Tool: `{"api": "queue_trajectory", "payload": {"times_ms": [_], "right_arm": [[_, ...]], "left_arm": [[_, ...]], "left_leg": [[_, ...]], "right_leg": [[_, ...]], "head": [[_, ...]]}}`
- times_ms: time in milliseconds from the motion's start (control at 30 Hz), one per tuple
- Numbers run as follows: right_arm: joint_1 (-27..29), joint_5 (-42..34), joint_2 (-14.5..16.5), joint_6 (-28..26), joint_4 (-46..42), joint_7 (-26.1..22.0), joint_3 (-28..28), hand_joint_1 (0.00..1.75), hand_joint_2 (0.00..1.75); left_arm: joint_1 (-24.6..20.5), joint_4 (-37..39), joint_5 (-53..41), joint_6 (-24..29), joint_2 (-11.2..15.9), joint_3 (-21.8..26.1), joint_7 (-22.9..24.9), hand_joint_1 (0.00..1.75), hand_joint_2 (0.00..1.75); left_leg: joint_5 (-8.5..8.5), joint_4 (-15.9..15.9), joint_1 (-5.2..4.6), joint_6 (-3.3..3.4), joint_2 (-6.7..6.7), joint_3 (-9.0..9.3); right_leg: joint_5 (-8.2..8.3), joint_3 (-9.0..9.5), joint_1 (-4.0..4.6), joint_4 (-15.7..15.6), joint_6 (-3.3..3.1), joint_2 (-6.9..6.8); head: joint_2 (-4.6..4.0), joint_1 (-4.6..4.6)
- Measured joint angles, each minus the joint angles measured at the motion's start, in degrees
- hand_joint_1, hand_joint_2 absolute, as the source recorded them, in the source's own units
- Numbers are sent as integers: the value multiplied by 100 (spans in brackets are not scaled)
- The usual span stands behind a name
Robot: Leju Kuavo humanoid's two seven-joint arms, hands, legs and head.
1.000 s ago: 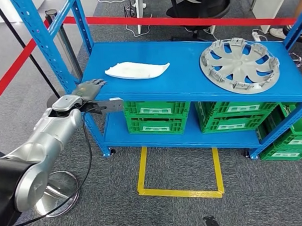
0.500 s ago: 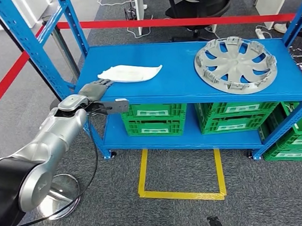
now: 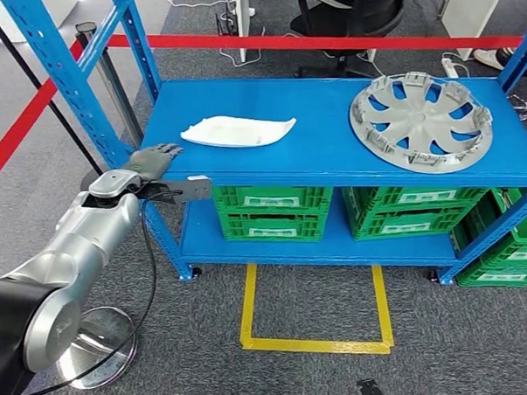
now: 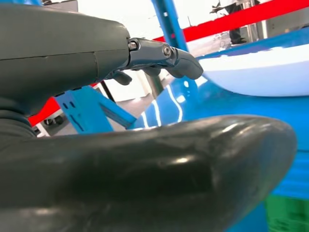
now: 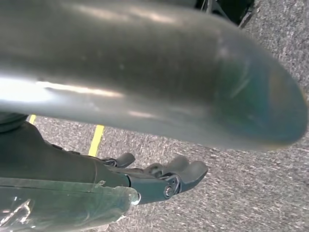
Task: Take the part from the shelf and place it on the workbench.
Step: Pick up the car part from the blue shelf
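I saw the white part [image 3: 239,130] lying flat on the blue shelf [image 3: 325,155], long axis running left to right, tapered end pointing right. My left hand [image 3: 155,158] hovered at the shelf's front-left edge, fingers [image 4: 175,57] spread, empty, just short of the part. My right hand [image 5: 160,179] hung over the floor, fingers loose, holding nothing.

The blue metal shelf [image 3: 325,155] spans the middle of the head view, its top board carrying a white curved part [image 3: 238,131] at centre left and a grey hubcap [image 3: 420,121] at upper right, well apart. Its lower board holds green crates [image 3: 273,210] side by side. The shelf stands on grey carpet [image 3: 305,309] marked with a yellow tape outline [image 3: 314,344].
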Motion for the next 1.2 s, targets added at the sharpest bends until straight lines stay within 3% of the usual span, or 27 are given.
{"api": "queue_trajectory", "payload": {"times_ms": [67, 133, 167, 200, 267, 300, 367, 467, 533, 600, 633, 667, 700, 767, 833, 933, 1000, 1100, 1133, 1167, 1200], "right_arm": [[5, -6, 0, 2, 0, 3, 0, 0, 0], [10, -9, 0, 2, 0, 4, 0, 0, 0], [10, -10, 0, 0, 0, 4, 0, 0, 0], [8, -11, 0, -3, 0, 4, 0, 0, 0], [0, -16, 0, -7, 1, 3, 0, 0, 0], [-6, -19, 0, -8, 1, 3, 0, 0, 0], [-13, -22, -1, -9, 2, 3, -1, 0, 0], [-17, -23, -4, -14, 2, 2, -4, 0, 0], [-24, -23, -4, -15, 2, -3, -4, 0, 0], [-18, -22, -7, -19, 2, -5, -4, 0, 0], [-13, -22, -9, -22, 2, -5, -4, 0, 0], [-10, -21, -10, -24, 2, -5, -4, 0, 0], [-9, -21, -11, -26, 2, -5, -4, 0, 0], [-10, -21, -11, -26, 2, -5, -4, 0, 0], [-15, -21, -12, -28, 2, -5, -4, 0, 0], [3, -14, -13, -33, 2, -6, -4, 0, 0], [12, -8, -13, -34, 2, -7, -4, 0, 0], [31, -3, -13, -35, 2, -7, -4, 0, 0], [43, -1, -13, -35, 2, -7, -4, 0, 0], [53, 2, -13, -36, 2, -7, -4, 0, 0], [59, 4, -13, -37, 2, -7, -4, 0, 0]], "left_arm": [[-4, 0, -4, -25, 3, -4, -4, 0, 0], [-3, 0, -7, -45, -3, -11, -9, 0, 0], [-3, 0, -7, -50, -5, -14, -11, 0, 0], [-5, 0, -7, -50, -5, -16, -12, 0, 0], [-21, 0, -7, -51, -5, -24, -19, 0, 0], [-34, 0, -9, -51, -4, -30, -23, 0, 0], [-54, 0, -12, -51, 2, -40, -29, 0, 0], [-65, 0, -13, -51, -2, -52, -42, 0, 0], [-71, 0, -12, -51, 1, -66, -54, 0, 0], [-58, 1, -11, -51, 10, -86, -63, 0, 0], [-43, 2, -11, -50, 13, -95, -69, 0, 0], [-32, 2, -11, -50, 15, -101, -75, 0, 0], [-27, 1, -11, -49, 16, -104, -80, 0, 0], [-36, 0, -9, -44, 18, -108, -85, 0, 0], [-53, 0, -3, -32, 15, -110, -106, 0, 0], [-45, -1, 12, -2, 14, -112, -183, 0, 0], [-44, -2, 26, 19, 15, -112, -228, 0, 0], [-33, -2, 50, 38, 17, -112, -264, 0, 0], [-21, -2, 54, 39, 15, -112, -271, 0, 0], [-7, -2, 56, 39, 14, -112, -276, 0, 0], [5, -2, 57, 39, 14, -112, -280, 0, 0]], "left_leg": [[-22, 1, -7, 41, 1, 20], [-41, 2, -14, 59, -3, 36], [-54, 3, -14, 57, -6, 52], [-73, 3, -13, 48, -9, 77], [-120, 13, -23, 2, -13, 123], [-136, 20, -32, -25, -15, 130], [-148, 22, -46, -77, -17, 125], [-226, 94, -25, -167, -9, 95], [-474, 586, -19, -213, -1, -153], [-744, 1332, -17, -236, 0, -580], [-767, 1556, -16, -239, 0, -738], [-685, 1583, -15, -238, 0, -797], [-502, 1392, -13, -234, 1, -736], [-73, 658, -9, -226, 6, -391], [89, 126, -12, -188, 3, -123], [58, 16, -20, -81, -7, -73], [52, 0, -6, -13, -5, -44], [24, -5, -8, 49, -2, -11], [15, -4, -12, 57, -4, -3], [5, -4, -14, 59, -8, 8], [-7, -2, -14, 56, -11, 25]], "right_leg": [[-312, -373, 4, 741, 20, -8], [-407, -680, 5, 1237, 26, -7], [-296, -689, 4, 1175, 22, -8], [-98, -589, 3, 904, 15, -9], [289, -237, 2, 134, 2, -12], [376, -103, 2, -137, -9, -11], [362, -12, 18, -304, -41, 0], [358, 5, 11, -331, -139, 11], [353, 36, -6, -349, -193, 13], [336, 51, -5, -348, -223, 15], [326, 60, -5, -348, -227, 15], [315, 72, -5, -348, -225, 16], [302, 92, -6, -347, -216, 17], [263, 139, 0, -341, -177, 20], [232, 153, 20, -333, -126, 29], [213, 158, 21, -363, -44, 30], [68, 67, 17, -154, 5, 14], [-387, -453, 20, 910, 36, -4], [-450, -612, 21, 1187, 38, -4], [-402, -676, 21, 1255, 36, -5], [-255, -631, 20, 1100, 32, -5]], "head": [[0, 14], [0, 18], [0, 21], [0, 23], [0, 31], [0, 32], [0, 28], [0, 11], [0, -9], [0, -19], [0, -19], [0, -19], [0, -19], [0, -21], [0, -19], [0, -10], [0, 11], [0, 43], [0, 44], [0, 49], [0, 49]]}}
